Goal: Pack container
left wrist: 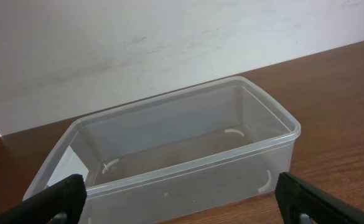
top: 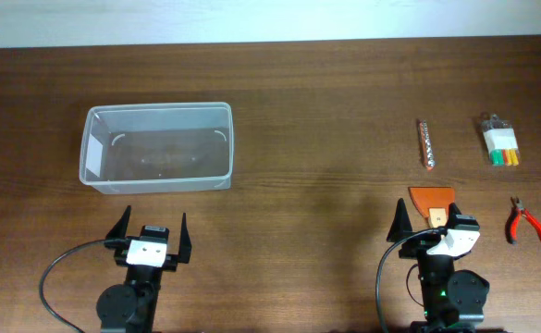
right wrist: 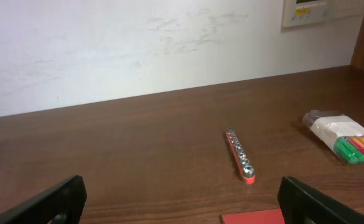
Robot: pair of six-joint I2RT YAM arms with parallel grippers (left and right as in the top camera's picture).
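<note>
Jaws wide, empty, at near tabletop (top: 325,111) edge — left gripper (top: 155,217) facing the bare container (top: 159,107), right gripper (top: 428,211) beside loose tools (top: 525,222) awaiting packing.

Clear plastic container (top: 158,146), rectangular with rounded corners, upright, lidless, empty, on the table's left side

Layout on the brown wooden table (top: 325,139): clear rectangular plastic container (top: 159,106) sits on the left half, toward the far side, with the left gripper (top: 154,217) just in front of it at the near edge. Right half: red strip of metal sockets (top: 425,143) lies far-to-near, clear bag of coloured markers (top: 499,141) to its right, apart. Orange flat scraper (top: 432,199) is in front of the strip, just beyond the right gripper (top: 428,211). Red-handled pliers (top: 524,222) lie right of the scraper, in front of the bag
</note>
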